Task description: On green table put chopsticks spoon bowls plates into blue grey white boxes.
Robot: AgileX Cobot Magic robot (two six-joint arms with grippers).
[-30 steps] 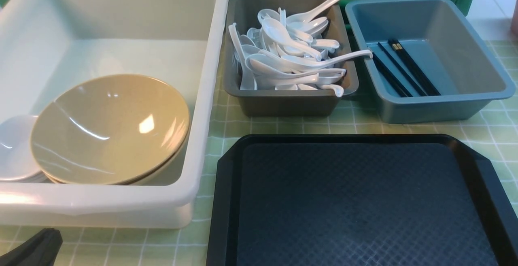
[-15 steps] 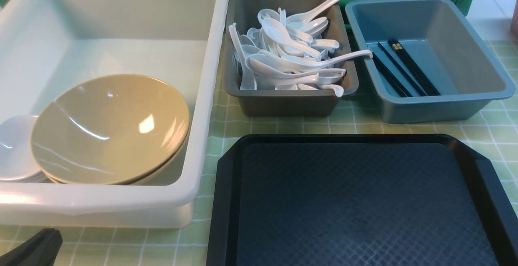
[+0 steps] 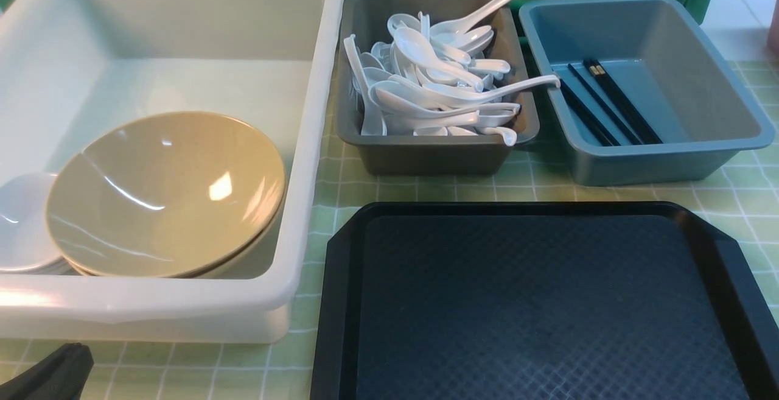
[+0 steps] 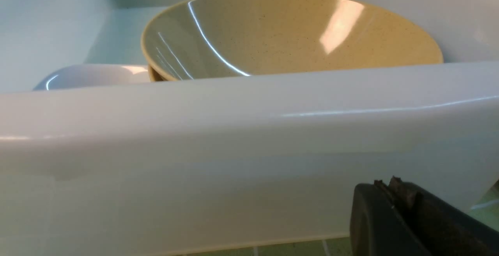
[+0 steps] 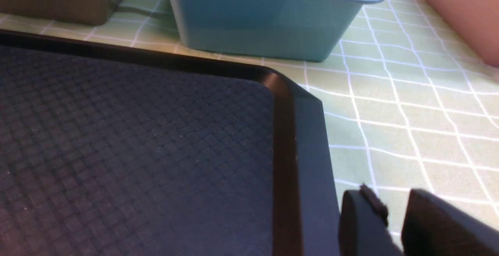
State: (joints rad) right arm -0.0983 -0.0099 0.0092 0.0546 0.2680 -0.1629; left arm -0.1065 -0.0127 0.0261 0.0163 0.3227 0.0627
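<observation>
**Sorting complete: tray cleared, both tools parked**

Comparing the current front view with the two preceding ones shows no displacement of any item and no arm travel over the last second. The left tool point(image 3: 45, 375) remains at the near left corner, just outside the white box point(image 3: 316, 144). In the left wrist view its jaws are fully closed and hold nothing. The right tool point(image 5: 393, 225) is absent from the front view. In the right wrist view its jaws stand slightly parted and empty, beside the near right edge of the tray point(image 3: 341, 302). This stillness, together with the bare tray, suggests that the task is finished or very nearly so.

Container status:

1. White box, far left. Holds the tan bowls point(image 3: 164, 193), stacked and tilted against the near right corner. A white plate point(image 3: 21, 223) lies just to their left, partly under the stack. The far half of the box floor is bare.
2. Grey box point(image 3: 426, 156), centre. Holds a loose heap of white spoons point(image 3: 438, 89). Several handles project above the rim; one reaches over the right edge.
3. Blue box point(image 3: 669, 162), right. Holds dark chopsticks point(image 3: 608, 108) lying diagonally on the left part of its floor.
4. Tray, near centre. No tableware on it.

The green checked tabletop point(image 3: 548, 190) shows no stray tableware in view. A pink object point(image 5: 460, 10) stands far right; its purpose cannot be determined.
</observation>
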